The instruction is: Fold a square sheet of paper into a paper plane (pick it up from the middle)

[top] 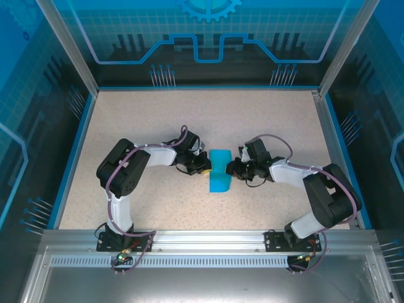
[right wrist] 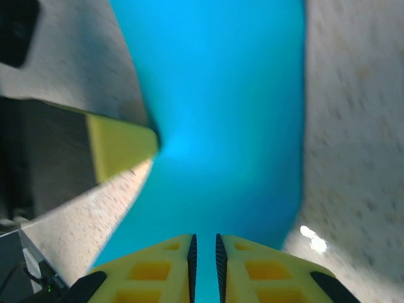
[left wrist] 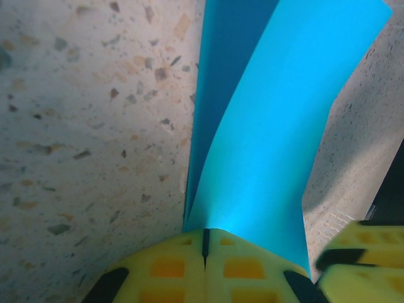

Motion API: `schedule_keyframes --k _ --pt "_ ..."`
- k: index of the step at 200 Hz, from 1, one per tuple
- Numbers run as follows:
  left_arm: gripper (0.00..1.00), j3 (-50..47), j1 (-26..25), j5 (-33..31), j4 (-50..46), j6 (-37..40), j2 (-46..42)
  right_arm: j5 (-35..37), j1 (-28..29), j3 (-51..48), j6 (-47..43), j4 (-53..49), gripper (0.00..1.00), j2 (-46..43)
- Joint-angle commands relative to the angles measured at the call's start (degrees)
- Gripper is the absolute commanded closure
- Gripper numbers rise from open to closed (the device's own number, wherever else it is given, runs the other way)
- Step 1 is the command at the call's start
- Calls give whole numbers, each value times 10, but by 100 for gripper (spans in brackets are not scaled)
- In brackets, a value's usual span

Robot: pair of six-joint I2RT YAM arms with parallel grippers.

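Note:
The square sheet of paper (top: 219, 180) is turquoise and lies mid-table, pinched narrow at its waist between my two grippers. My left gripper (top: 207, 166) is at its left edge. In the left wrist view the left gripper (left wrist: 205, 243) is shut on the sheet (left wrist: 278, 113), which rises from the jaws in two curved layers. My right gripper (top: 231, 169) is at the right edge. In the right wrist view the right gripper (right wrist: 204, 259) keeps a narrow slit with the sheet (right wrist: 221, 126) running into it. A left finger (right wrist: 120, 144) shows across the sheet.
The speckled beige table (top: 145, 120) has a blue rim (top: 76, 151) and glass walls on three sides. A metal rail (top: 202, 240) with both arm bases runs along the near edge. A right finger (left wrist: 366, 252) sits close beside the left jaws.

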Motion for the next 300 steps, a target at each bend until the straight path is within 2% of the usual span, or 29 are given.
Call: schedule_keyframes --k 1,61,190,260,300 --pt "100 -24 1 -78 -91 6 29 -33 8 -19 40 22 81 -10" --pt "100 -27 0 -78 -88 4 29 -50 9 -36 48 28 81 7" --pt "100 -29 0 -81 -90 4 31 -43 9 -66 42 -24 81 14" --pt "100 -30 1 -82 -88 5 31 -39 17 -55 20 -102 81 -23" --pt "100 -28 0 -80 -87 5 33 -32 19 -21 2 -104 81 -57"
